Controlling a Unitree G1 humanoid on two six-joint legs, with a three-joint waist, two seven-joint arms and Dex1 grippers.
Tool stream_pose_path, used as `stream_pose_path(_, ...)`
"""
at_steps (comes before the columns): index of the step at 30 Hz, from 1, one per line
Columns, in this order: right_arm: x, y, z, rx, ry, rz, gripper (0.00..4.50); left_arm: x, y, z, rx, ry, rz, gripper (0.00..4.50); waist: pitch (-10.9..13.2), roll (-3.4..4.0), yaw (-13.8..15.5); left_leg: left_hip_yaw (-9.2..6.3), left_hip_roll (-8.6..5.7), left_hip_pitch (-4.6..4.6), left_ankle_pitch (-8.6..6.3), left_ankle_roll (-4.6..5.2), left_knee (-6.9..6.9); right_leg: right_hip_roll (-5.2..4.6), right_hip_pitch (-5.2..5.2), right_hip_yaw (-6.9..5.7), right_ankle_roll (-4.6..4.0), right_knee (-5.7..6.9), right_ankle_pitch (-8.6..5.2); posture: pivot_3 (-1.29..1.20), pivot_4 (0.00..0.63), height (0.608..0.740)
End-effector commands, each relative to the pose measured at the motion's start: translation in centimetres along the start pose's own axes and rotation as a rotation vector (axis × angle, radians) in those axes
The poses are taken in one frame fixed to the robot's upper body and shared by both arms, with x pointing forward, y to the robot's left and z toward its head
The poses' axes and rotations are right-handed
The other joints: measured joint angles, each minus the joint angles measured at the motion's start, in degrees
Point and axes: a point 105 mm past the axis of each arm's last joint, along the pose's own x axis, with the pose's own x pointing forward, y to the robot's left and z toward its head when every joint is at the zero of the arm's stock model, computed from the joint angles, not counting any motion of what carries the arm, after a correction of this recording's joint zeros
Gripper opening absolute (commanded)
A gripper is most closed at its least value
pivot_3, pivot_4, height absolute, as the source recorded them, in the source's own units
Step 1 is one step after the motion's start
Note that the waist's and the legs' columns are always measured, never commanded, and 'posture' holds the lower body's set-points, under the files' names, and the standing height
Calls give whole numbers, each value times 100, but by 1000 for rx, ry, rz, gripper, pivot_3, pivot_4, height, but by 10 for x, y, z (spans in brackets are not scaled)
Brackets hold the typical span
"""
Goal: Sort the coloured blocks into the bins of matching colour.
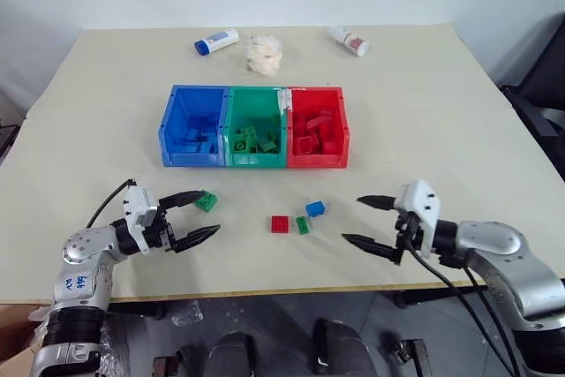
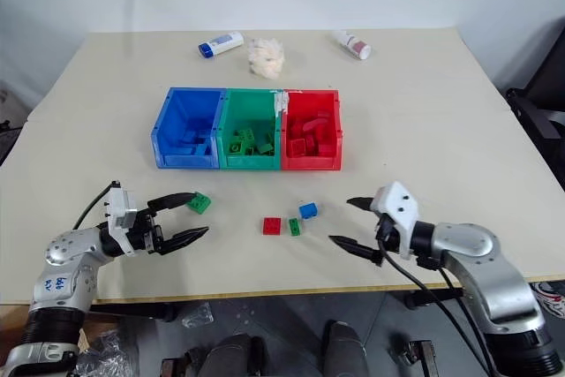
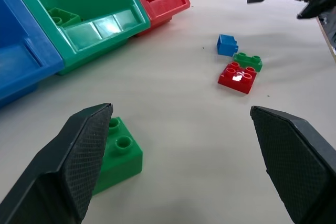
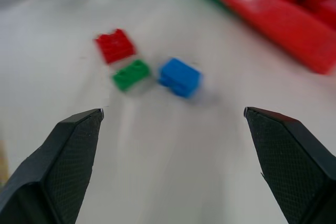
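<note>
Cream-coloured laminate covers the table [image 1: 459,130], and at its middle stands a row of three joined rectangular plastic tubs: the blue bin [image 1: 192,126] on the left, the green bin [image 1: 256,126] in the centre and the red bin [image 1: 317,126] on the right. Each already holds several studded bricks of its own colour.

Four small studded plastic bricks lie loose on the table nearer than the bins. A green square brick [image 1: 207,201] sits to the left, near the blue bin's front. Toward the middle lie a red square brick [image 1: 280,224], a small green brick [image 1: 303,225] just beside it on the right, and a blue brick [image 1: 315,208] a little farther and to the right of those two.

The left gripper [image 1: 199,215] hovers low at the near left, its two black fingers spread wide and holding nothing; the green square brick lies just beside its far fingertip. The right gripper [image 1: 364,221] hangs at the near right, fingers also spread wide and empty, pointing left toward the three clustered bricks, with a clear gap between it and the blue brick.

At the far edge lie a white bottle with a blue cap [image 1: 216,41], a white fluffy wad [image 1: 264,55] and a white bottle with a red label [image 1: 350,41].
</note>
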Motion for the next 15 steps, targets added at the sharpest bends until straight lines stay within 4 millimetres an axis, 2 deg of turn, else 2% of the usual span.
stream_pose_path(1, 20, 9, 2, 6, 11, 62, 4486, 1, -7, 7, 27, -21, -8, 4500, 0, 0, -3, -1, 0, 0, 0, 0, 0, 0, 0, 0, 0, 2, 0, 0, 150, 740)
stream_pose_path(8, 52, 19, -5, -4, 49, 174, 4486, -3, -22, 8, 20, -25, -4, 4500, 0, 0, 9, -3, 0, -2, 0, 0, 1, 0, -1, -1, 0, 2, 0, 0, 150, 740)
stream_pose_path(15, 69, 13, -15, -4, 72, 167, 4486, -10, -30, 8, 9, -16, 25, 4500, -1, -1, 2, -2, 0, -2, -1, 1, 6, -1, 0, 0, 0, 5, 0, 0, 150, 740)
